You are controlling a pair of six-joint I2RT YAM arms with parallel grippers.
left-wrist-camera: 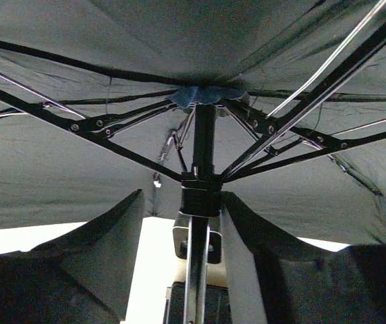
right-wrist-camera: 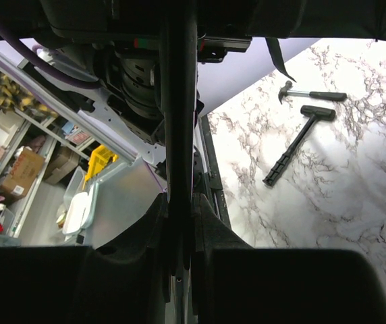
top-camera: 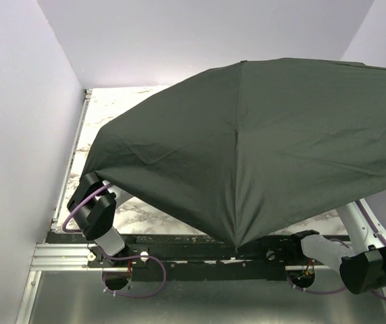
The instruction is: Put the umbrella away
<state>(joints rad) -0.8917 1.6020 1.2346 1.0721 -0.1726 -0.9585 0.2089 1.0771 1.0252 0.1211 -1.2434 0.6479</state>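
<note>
Left gripper point(left-wrist-camera: 181, 197): fingers part-open, at 9 and 3 o'clock of the umbrella point(top-camera: 247, 148) shaft point(left-wrist-camera: 196, 283).
Right gripper point(right-wrist-camera: 179, 202): fingers narrow, clamped on shaft.

white marble-patterned tabletop point(right-wrist-camera: 355, 223), grey veining. two tools flat on it, near each other, not touching: black mallet with ribbed handle point(right-wrist-camera: 293, 146), small metal-headed hammer with black grip point(right-wrist-camera: 314, 94). plain lilac walls point(top-camera: 17, 101) on three sides. cluttered shelving with cardboard boxes point(right-wrist-camera: 14, 169) past the table edge
</note>
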